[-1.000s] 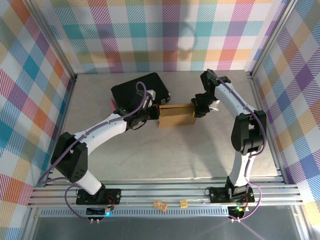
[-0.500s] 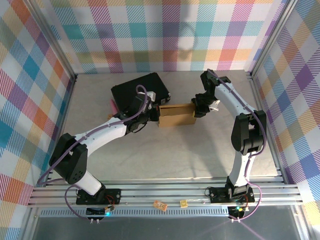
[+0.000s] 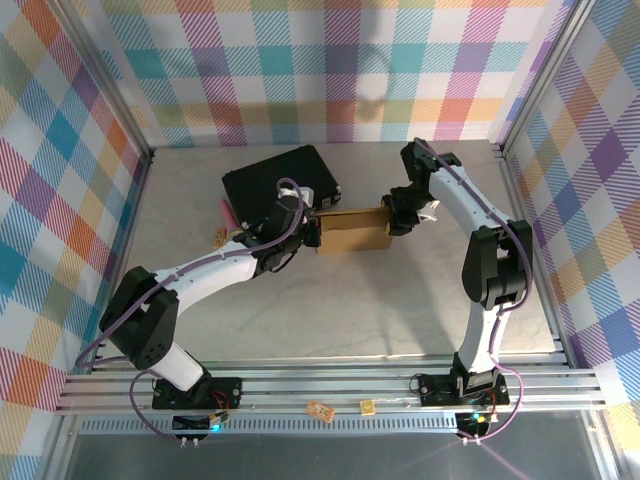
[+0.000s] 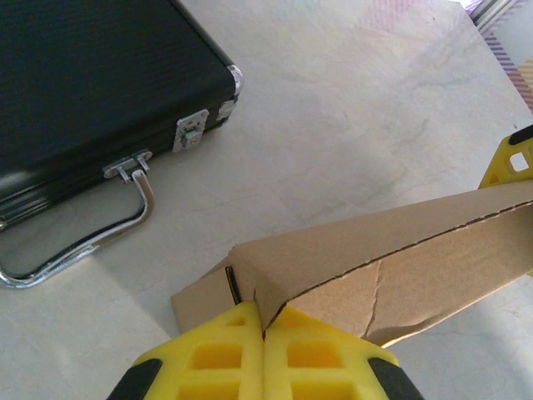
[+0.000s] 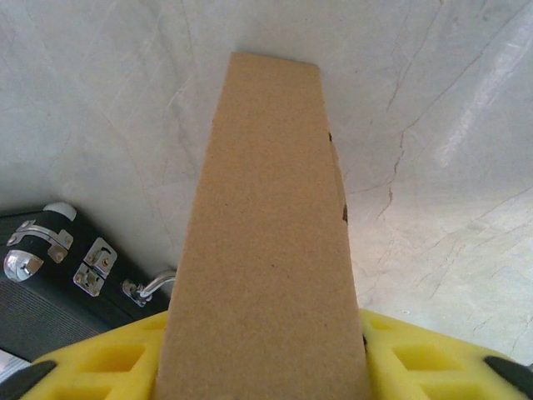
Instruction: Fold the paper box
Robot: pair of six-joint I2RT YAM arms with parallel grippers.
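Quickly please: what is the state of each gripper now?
Left gripper: closed, pinching a corner of the paper box.
Right gripper: jaws either side of the box's other end; whether it grips cannot be told.

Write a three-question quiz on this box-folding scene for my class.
1. True or false: the black case lies open.
2. What sits between the fingers of the right gripper? A) the paper box B) the case's handle C) nothing
3. Fill in: the left gripper, at the box's corner, is ___ (open/shut).
Key: 1 false; 2 A; 3 shut.
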